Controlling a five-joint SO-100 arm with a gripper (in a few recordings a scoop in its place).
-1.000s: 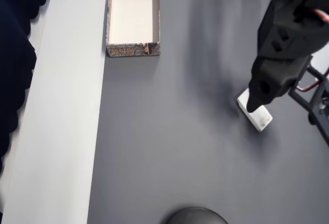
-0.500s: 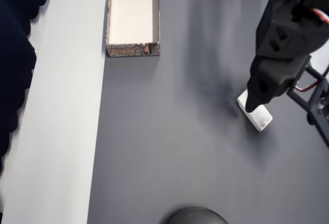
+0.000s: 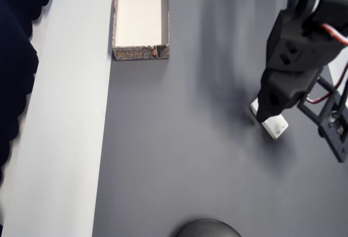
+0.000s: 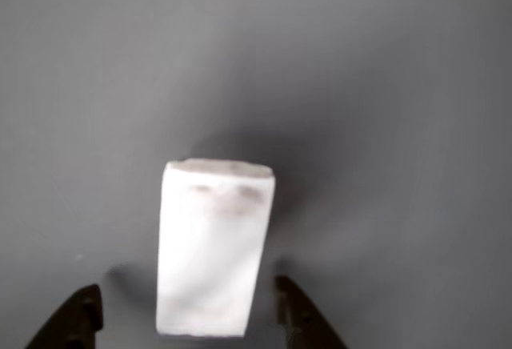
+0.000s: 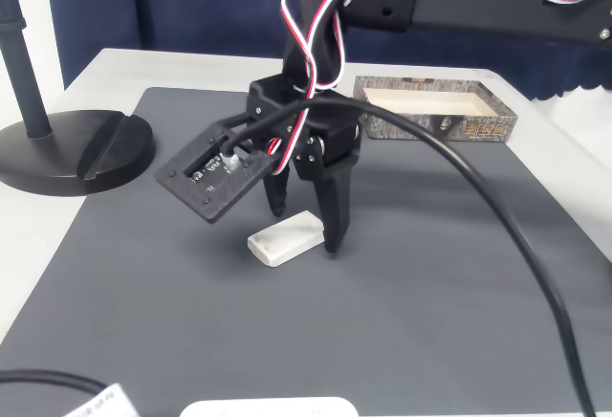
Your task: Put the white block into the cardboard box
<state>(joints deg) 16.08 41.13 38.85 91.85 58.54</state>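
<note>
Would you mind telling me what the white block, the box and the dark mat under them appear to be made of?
The white block looks like matte plastic or foam: smooth faces, rounded corners, faint smudges.
The cardboard box looks like paperboard: thin walls, printed brown-grey outside, plain cream inside.
The mat seems soft rubber or foam: dark grey, dull, no glare.

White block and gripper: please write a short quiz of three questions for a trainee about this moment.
1. True or false: the white block lies flat on the dark mat.
2. How do the jaws of the gripper stand? A) shut on the block, B) open, one finger on each side of the block, C) open above the box.
3. What lies inside the cardboard box?

Key
1. True.
2. B; the wrist view shows a gap between each fingertip and the block.
3. Nothing that can be seen; its cream floor is bare.
</note>
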